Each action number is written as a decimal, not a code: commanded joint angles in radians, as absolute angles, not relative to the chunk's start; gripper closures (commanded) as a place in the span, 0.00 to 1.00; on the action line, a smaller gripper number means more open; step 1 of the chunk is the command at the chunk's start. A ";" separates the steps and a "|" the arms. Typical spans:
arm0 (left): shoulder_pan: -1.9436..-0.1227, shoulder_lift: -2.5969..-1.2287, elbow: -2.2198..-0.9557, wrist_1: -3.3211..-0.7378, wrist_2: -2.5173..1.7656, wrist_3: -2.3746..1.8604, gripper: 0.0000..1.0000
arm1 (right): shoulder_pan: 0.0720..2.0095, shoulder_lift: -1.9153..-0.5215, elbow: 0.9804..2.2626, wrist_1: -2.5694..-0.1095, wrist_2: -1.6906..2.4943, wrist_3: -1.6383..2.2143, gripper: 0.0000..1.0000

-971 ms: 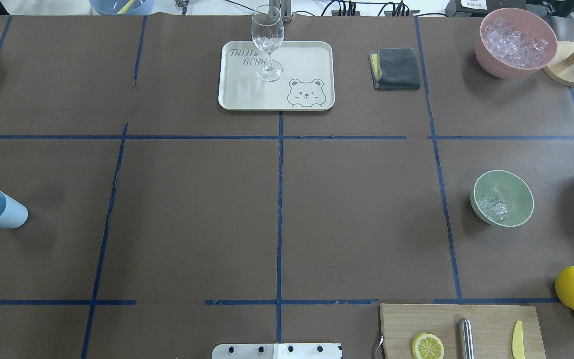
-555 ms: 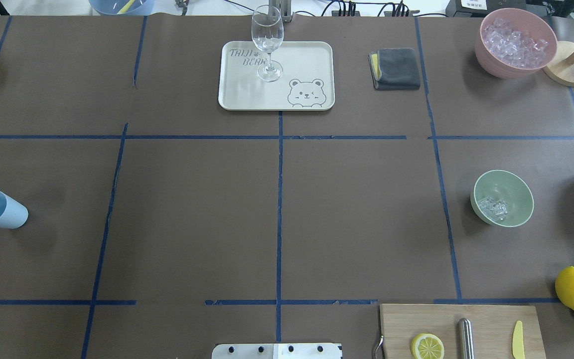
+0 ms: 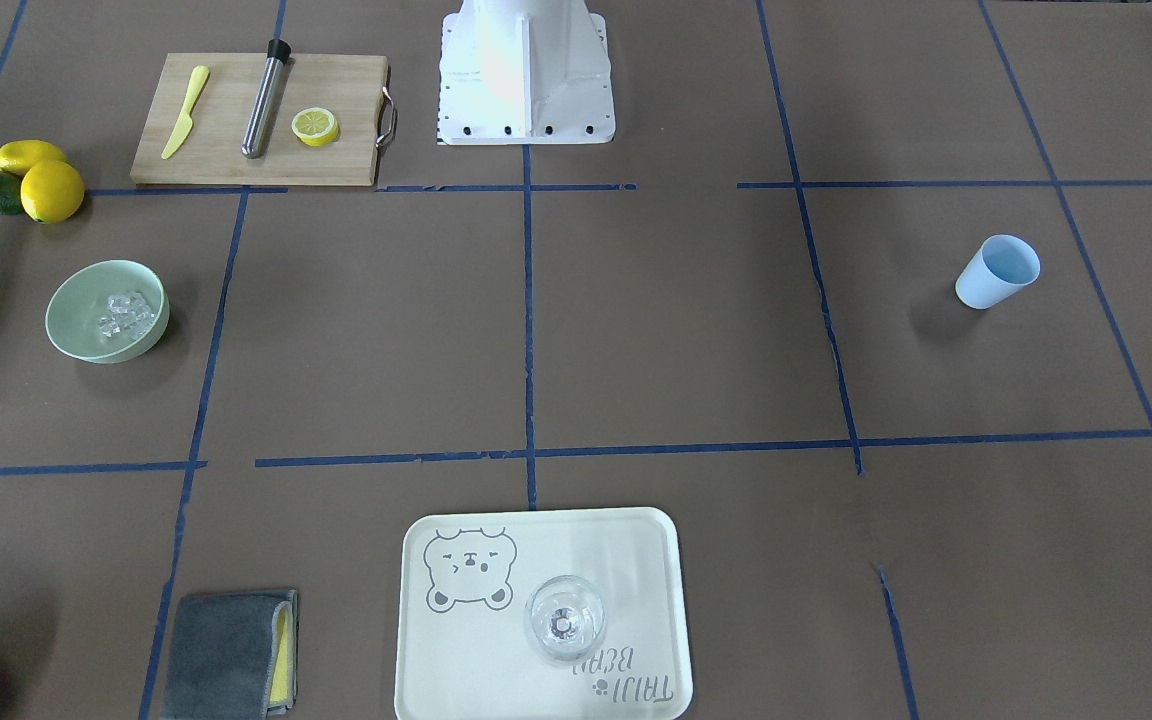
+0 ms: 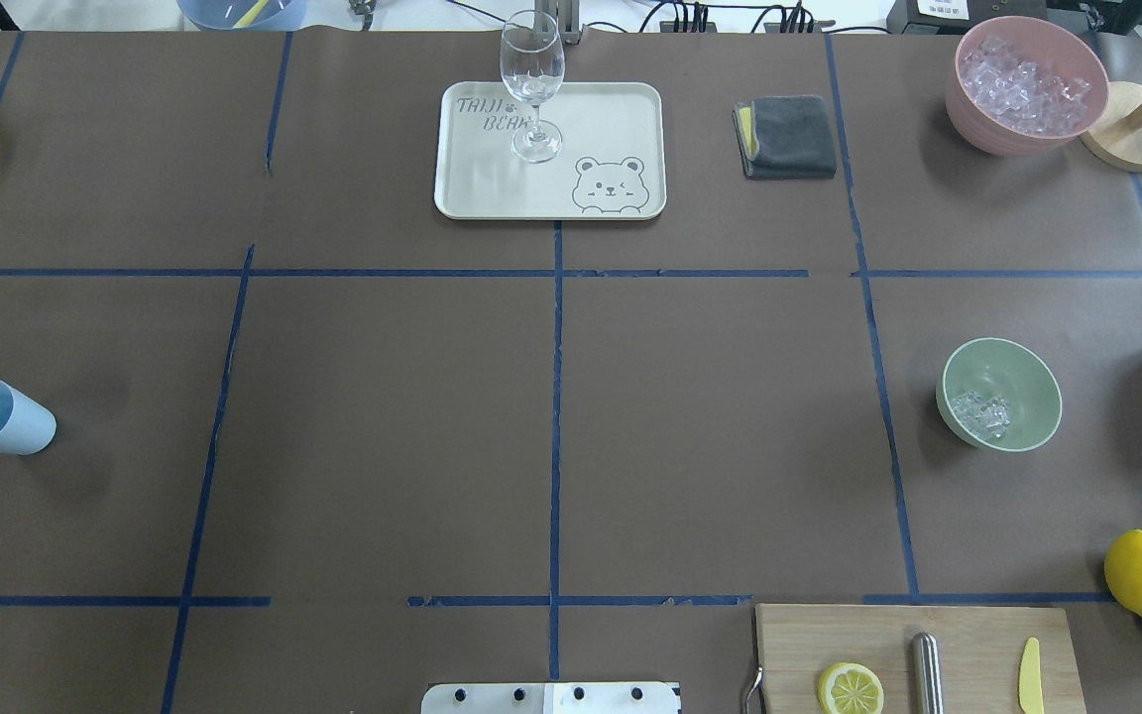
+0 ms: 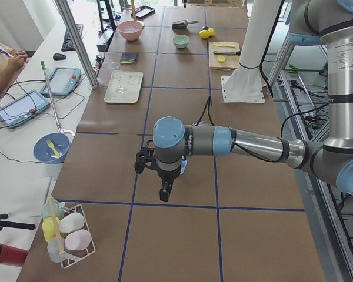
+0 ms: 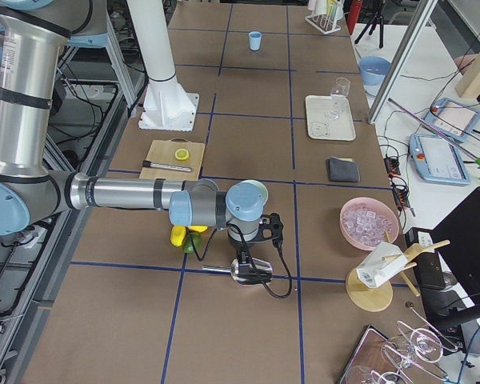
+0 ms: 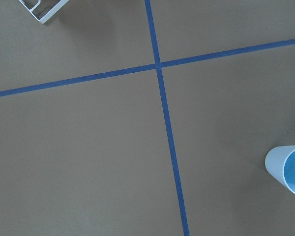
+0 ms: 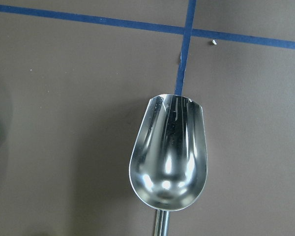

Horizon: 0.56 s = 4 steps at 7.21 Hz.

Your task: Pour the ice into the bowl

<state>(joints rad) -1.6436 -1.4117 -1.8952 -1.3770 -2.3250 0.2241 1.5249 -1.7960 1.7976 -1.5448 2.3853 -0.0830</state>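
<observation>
Overhead exterior: ice point(image 4: 982, 415) in mint-green bowl point(image 4: 1024, 380), pour looks done, you just hold still near bowl; left gripper point(image 5: 165, 192), right gripper point(image 6: 256, 254) opening: can't tell.

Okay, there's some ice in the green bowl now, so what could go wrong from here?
1. The right arm hangs low, close to the bowl and the lemons. A careless swing could knock the bowl and spill its ice.
2. The metal scoop under that arm is empty, so a further pouring motion would likely add nothing.
</observation>
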 commanded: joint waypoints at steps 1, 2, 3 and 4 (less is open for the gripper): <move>-1.617 -1.405 -1.847 -1.378 -2.371 0.224 0.00 | 1.525 -1.795 1.833 -1.545 2.384 -0.077 0.00; -1.612 -1.405 -1.832 -1.378 -2.375 0.225 0.00 | 1.525 -1.798 1.835 -1.545 2.382 -0.068 0.00; -1.606 -1.407 -1.806 -1.388 -2.376 0.224 0.00 | 1.526 -1.798 1.850 -1.543 2.378 -0.067 0.00; -1.606 -1.407 -1.796 -1.416 -2.376 0.221 0.00 | 1.526 -1.799 1.870 -1.545 2.344 -0.066 0.00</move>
<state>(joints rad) -1.6098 -1.4061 -1.8153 -1.3912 -2.3735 0.2237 1.5256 -1.7979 1.8475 -1.5440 2.3716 -0.0686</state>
